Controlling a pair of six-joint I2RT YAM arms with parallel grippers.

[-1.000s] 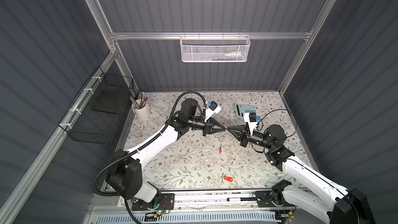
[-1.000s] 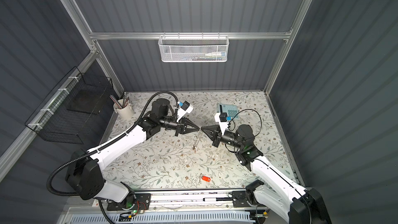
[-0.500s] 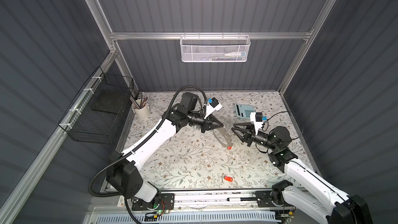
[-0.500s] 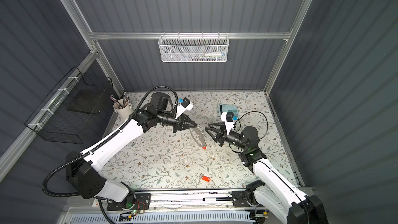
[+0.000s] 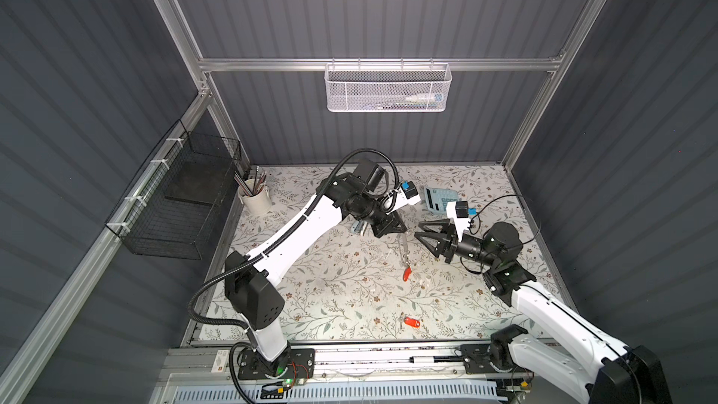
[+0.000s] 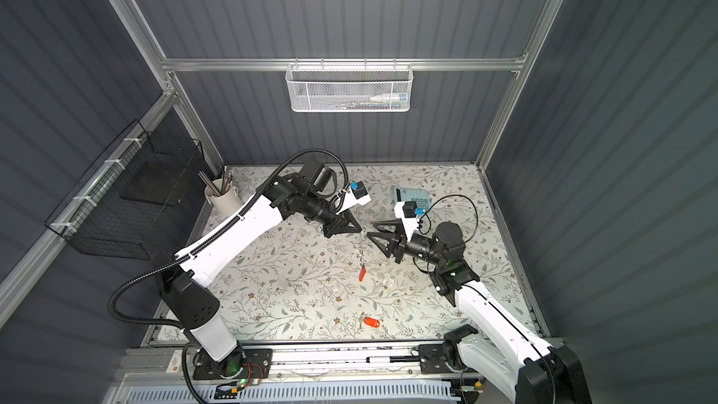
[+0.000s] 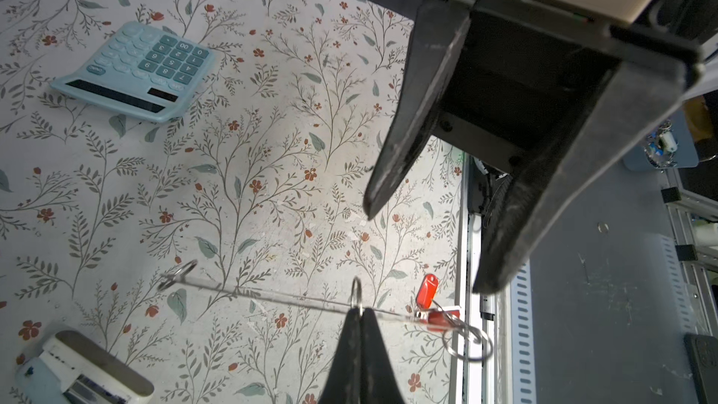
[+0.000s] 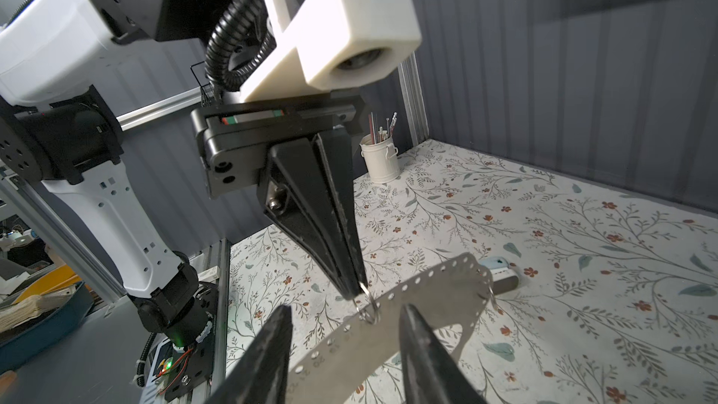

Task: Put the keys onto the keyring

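Observation:
My left gripper is shut on a small metal ring at the rim of the keyring. The keyring, a thin gray plate with holes, hangs above the table. One of the keys, red, dangles from the plate's lower end. A second red key lies flat near the table's front edge. My right gripper is open just right of the plate. It holds nothing, and its fingers do not touch the plate.
A pale blue calculator lies at the back right. A stapler sits under the left arm. A white pencil cup stands at the back left, beside a black wire basket on the left wall.
My right gripper has opened and drawn back to the right from the tip-to-tip meeting. The left gripper has shifted slightly back, and the keyring with its red key now hangs from it alone.

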